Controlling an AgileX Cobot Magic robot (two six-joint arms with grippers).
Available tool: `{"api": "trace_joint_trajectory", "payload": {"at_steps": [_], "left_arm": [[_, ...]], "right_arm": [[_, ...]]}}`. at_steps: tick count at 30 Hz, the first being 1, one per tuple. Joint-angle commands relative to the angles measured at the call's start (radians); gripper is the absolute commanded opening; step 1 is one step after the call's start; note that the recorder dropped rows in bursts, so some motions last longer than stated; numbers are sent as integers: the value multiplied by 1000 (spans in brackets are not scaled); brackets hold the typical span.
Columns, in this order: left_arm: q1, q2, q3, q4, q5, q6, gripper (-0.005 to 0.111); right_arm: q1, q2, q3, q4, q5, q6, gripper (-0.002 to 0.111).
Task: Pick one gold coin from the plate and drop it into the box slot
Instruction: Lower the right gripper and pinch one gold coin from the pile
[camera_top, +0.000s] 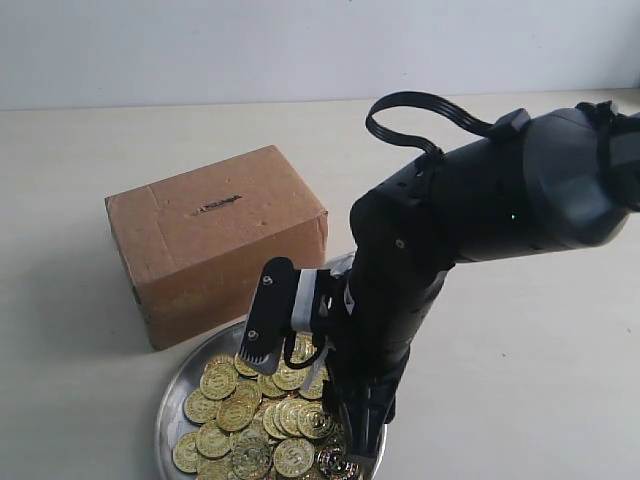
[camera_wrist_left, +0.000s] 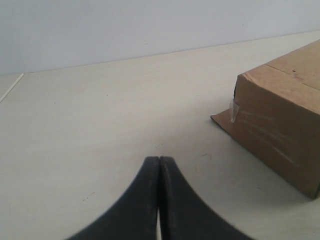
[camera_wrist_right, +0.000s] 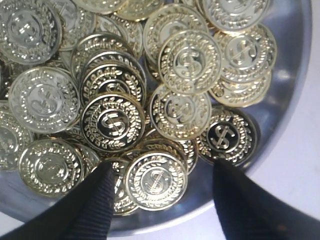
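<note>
The right gripper (camera_wrist_right: 163, 167) is hovering low over the plate (camera_wrist_right: 287, 100), just inside its rim. Its jaws are standing wide apart and are holding nothing. Directly below, one gold coin (camera_wrist_right: 156, 181) is lying flat and face up on top of the heap, between the two fingertips (camera_wrist_right: 102, 185) and a little closer to one of them. It is overlapping its neighbours, so the jaws will probably have to close across its edge, not its face. The rest of the coins are crowding the middle of the plate.

Past the plate's far rim, just beside it, the box (camera_top: 215, 240) is sitting on the table (camera_top: 520, 380). The box slot (camera_top: 217, 204) is showing as a short dark line in its top face, running along the box's longer side.

Well apart from the plate, the left gripper (camera_wrist_left: 159, 167) is resting pressed closed and empty over bare table beside the box. The right arm is therefore far nearer the coins.
</note>
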Motion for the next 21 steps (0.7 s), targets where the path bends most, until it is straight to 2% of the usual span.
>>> {"api": "trace_joint_trajectory", "payload": {"at_steps": [1,21], "left_arm": [[-2,-4,3,-12,-8,0,0],[-2,-4,3,-12,-8,0,0]], "right_arm": [[1,0,-6,7,12,5,55],[1,35,-9,34,14,12,55]]}}
